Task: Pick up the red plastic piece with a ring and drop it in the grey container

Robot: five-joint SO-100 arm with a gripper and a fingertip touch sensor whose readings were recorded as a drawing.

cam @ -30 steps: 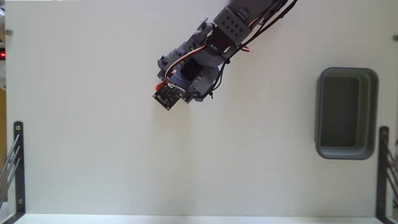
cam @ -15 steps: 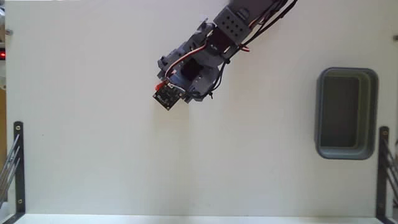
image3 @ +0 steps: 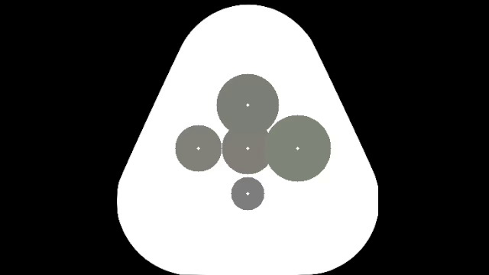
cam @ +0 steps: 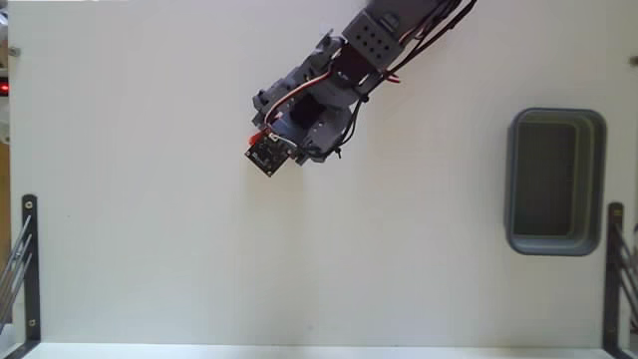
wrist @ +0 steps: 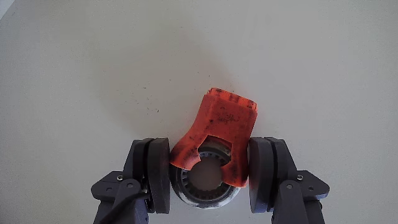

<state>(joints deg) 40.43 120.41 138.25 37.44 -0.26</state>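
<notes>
One red plastic piece with a ring [wrist: 217, 134] is being gripped by the single gripper [wrist: 210, 174] in the wrist view: the two dark fingers [wrist: 157, 174] are being pressed against the ring end from either side, and the orange-red block end is being pointed away from the camera over the pale table [wrist: 81, 68]. In the fixed view, only a small red sliver of the piece [cam: 256, 134] is being shown at the gripper [cam: 265, 150], which is being held over the upper middle of the table [cam: 150, 229]. One grey container [cam: 555, 181] is being left well apart at the right edge, nothing being seen inside it. Two black brackets are being shown, one [cam: 28, 264] at the left edge.
</notes>
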